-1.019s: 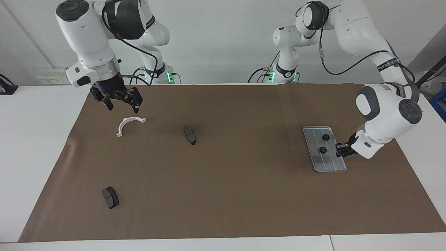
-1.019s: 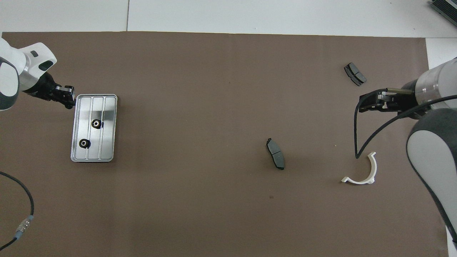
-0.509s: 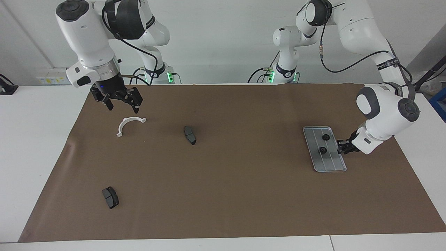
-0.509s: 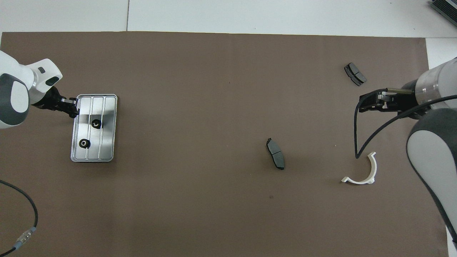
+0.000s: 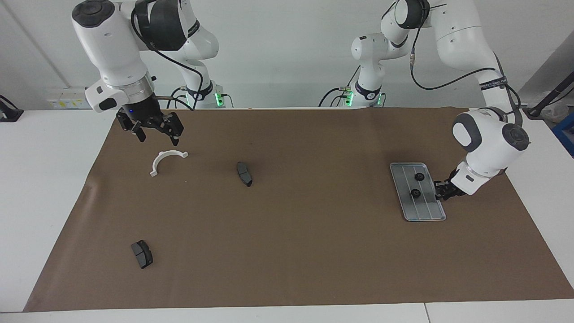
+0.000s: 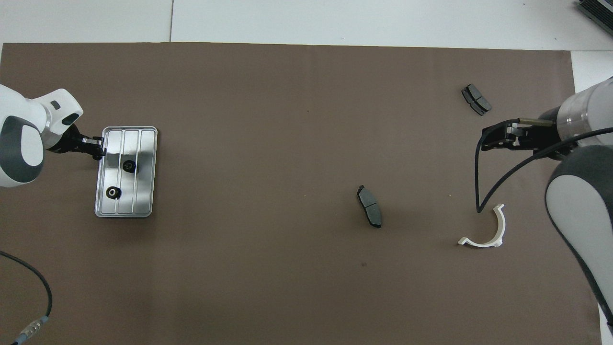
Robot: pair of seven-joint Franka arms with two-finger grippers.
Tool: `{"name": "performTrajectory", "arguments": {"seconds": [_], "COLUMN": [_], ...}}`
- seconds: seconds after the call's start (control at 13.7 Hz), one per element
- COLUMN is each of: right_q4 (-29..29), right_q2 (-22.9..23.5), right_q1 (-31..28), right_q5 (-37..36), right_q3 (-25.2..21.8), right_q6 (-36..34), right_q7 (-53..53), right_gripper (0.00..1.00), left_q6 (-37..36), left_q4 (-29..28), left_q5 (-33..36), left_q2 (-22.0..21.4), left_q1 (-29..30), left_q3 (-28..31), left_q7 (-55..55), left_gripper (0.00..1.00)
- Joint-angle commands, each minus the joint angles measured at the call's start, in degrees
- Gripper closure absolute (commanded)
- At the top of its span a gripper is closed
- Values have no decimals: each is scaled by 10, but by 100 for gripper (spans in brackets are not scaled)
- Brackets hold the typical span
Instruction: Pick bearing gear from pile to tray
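Observation:
The silver tray lies toward the left arm's end of the table and holds two small black gears. It also shows in the overhead view with the gears. My left gripper is low at the tray's long edge, beside the gears. My right gripper is open and empty, over the mat beside the white half-ring bracket.
A brown mat covers the table. One dark grey pad lies mid-table. Another pad lies farther from the robots, toward the right arm's end. No loose gears show outside the tray.
My left arm's wrist has swung a little toward the robots, and its gripper has shifted slightly along the tray's edge. The right arm has not moved.

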Motion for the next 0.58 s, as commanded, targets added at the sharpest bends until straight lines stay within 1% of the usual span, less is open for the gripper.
{"name": "performTrajectory", "arguments": {"seconds": [0.0,0.15,0.22,0.29,0.44,0.51], "right_q4": [-6,-6,-6,-6,-6,-6], "right_q2": [-8,-9,-9,-8,-8,-9], "right_q1": [-6,-6,-6,-6,-6,-6], "right_q5": [16,16,16,16,16,16], "right_q3": [3,3,3,3,3,3], "right_q6": [-4,-4,-4,-4,-4,-4], "right_q7": [-18,-18,-18,-18,-18,-18], "right_gripper": [0,0,0,0,0,0], "left_q6": [27,27,27,27,24,23], "left_q4": [-37,-37,-37,-37,-34,-32], "left_q5": [4,4,4,4,4,4], "left_q2": [-25,-25,-25,-25,-25,-25], "left_q1": [-7,-14,-16,-20,-22,-22], "left_q3": [3,3,3,3,3,3], "left_q7": [-13,-30,-38,-42,-42,-42], "left_gripper": [100,100,88,63,30,23]}}
